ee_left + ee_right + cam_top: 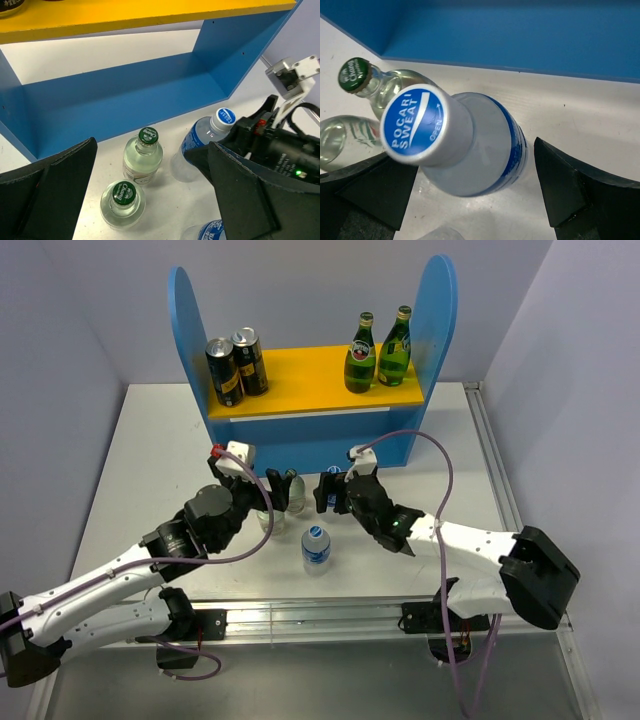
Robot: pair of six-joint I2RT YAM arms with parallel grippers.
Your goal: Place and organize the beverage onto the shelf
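in front of the shelf point(300, 435), on the white table point(150, 460), four bottles stand in a tight cluster: two squat clear bottles point(142, 155) with green caps, a pocari sweat bottle point(485, 150), and a second water bottle point(316, 548) nearer the arm bases. the two green glass bottles point(378, 352) already stand on the right of the yellow upper board point(300, 375), with two dark cans point(236, 365) on its left. the lower bay point(125, 95) lies just behind the cluster.

the right gripper point(475, 160) has its fingers spread wide, one on each side of the pocari sweat bottle, and neither is seen touching it, so it holds nothing. the left gripper point(152, 150) is likewise wide and empty, poised over the squat clear bottles.

the risks, as i judge them:
- if the right fingers close on the tapering shoulder, the soft plastic could slip or tip.
- the squat clear bottles stand just beside it, so a finger moving in could knock one over.
- both arms crowd the same small patch and could collide.
- going into the lower bay, the bottle could clip the yellow upper board's edge.
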